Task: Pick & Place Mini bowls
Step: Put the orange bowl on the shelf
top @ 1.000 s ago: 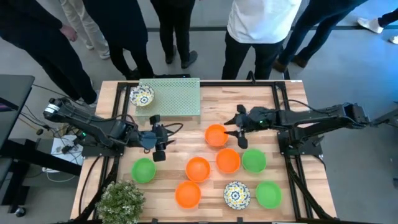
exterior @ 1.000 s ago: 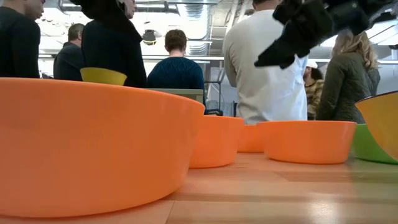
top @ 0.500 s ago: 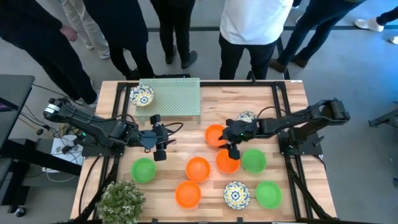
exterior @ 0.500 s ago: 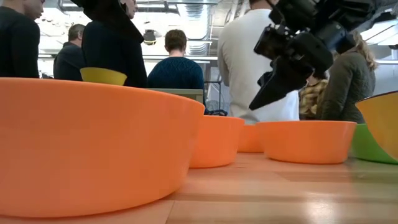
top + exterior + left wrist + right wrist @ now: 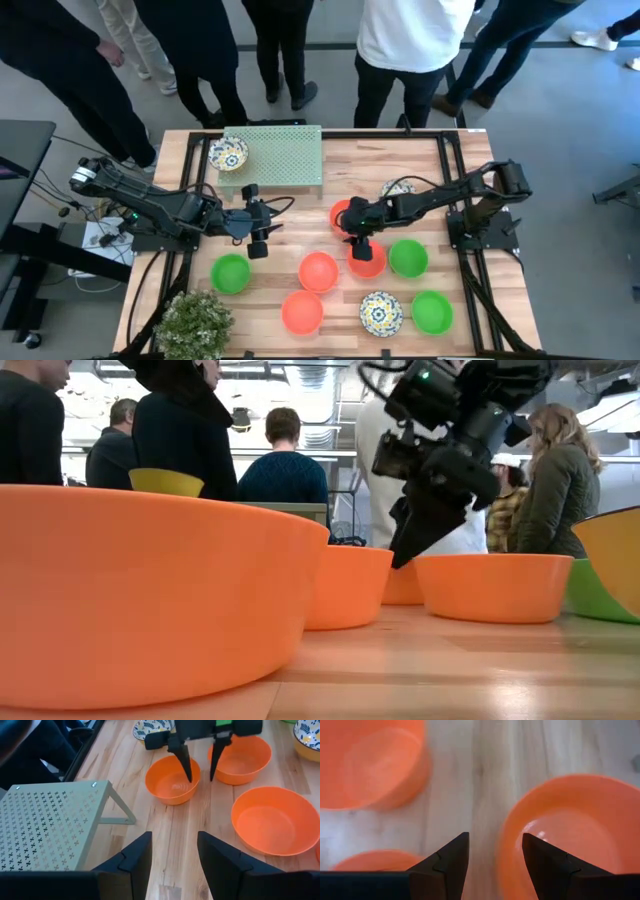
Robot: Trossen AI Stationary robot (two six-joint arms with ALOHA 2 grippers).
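Since the earlier frames, the right arm has lowered near the counter's centre, and the right pincer now hangs over two orange mini bowls; the left arm has not moved. Wooden counter: carries a perforated green stand at the far left, with one patterned mini bowl on it, and a potted plant at the near left corner. Mini bowls: four orange ones sit clustered mid-counter, three green ones lie nearer the sides, and another patterned one sits at the front. Right pincer: jaws parted moderately, holding nothing, straddling the near rim of the farthest orange bowl, one fingertip inside it, the other over bare wood beside the neighbouring bowl. Left pincer: parted, empty, hovering at left-centre. People stand beyond the far edge.
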